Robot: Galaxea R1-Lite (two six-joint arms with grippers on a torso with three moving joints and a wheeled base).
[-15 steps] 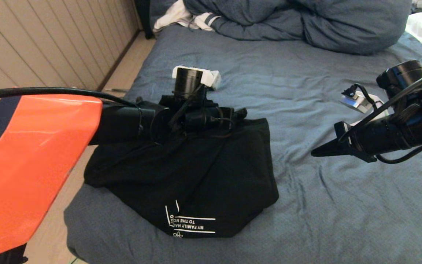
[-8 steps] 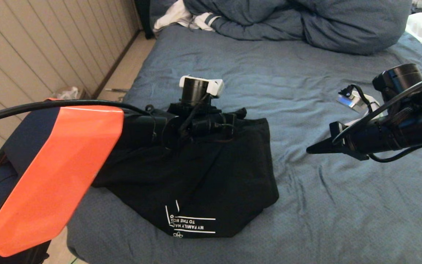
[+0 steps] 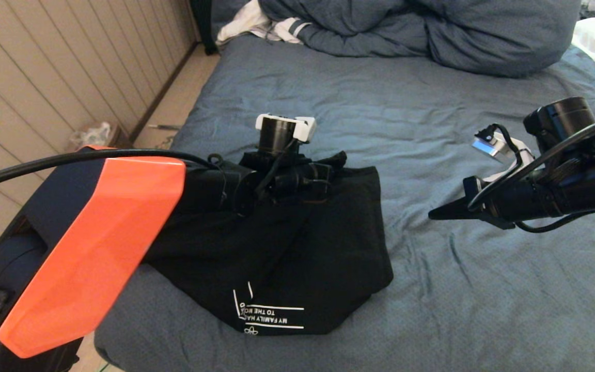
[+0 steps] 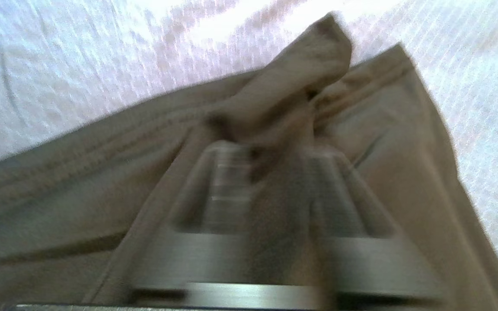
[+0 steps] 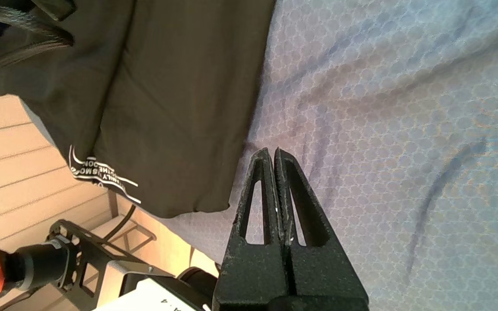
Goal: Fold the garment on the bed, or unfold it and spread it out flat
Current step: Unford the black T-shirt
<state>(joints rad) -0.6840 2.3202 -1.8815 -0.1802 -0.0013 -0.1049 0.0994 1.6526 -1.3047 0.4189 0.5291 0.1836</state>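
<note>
One pinch of the garment [image 3: 297,258] bunches in my left end effector [image 4: 270,160], right end effector [image 5: 272,151] closed and empty; thin fold might slip free.

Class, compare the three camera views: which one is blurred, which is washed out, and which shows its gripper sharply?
Left wrist view: left gripper smeared by blur, black garment washed to tan, bed overexposed. Right wrist view: right gripper crisp, shut. Head view: evenly lit, lettering legible.
</note>
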